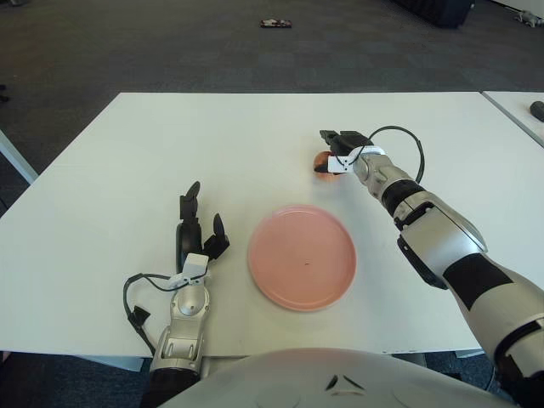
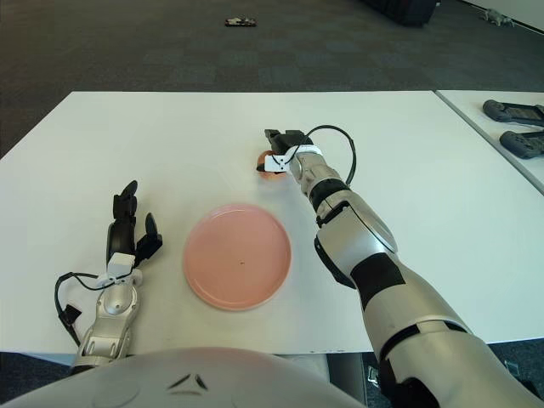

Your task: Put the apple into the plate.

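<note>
One round apple (image 1: pixel 322 161) (grip unclear), right hand (image 1: pixel 338 151)

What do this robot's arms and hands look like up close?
Both arms wear smooth silver-grey shells with black joints and panels. The left hand and the right hand have black fingers with a white block at the base. A loose black cable loops beside each wrist.

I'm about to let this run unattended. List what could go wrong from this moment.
1. The right hand is over the apple, which is mostly hidden under it; whether the fingers enclose it cannot be told, so it might roll away across the table or slip once lifted.
2. The pink plate looks shallow, so a released apple may roll off.

The left hand shows left of the plate.
</note>
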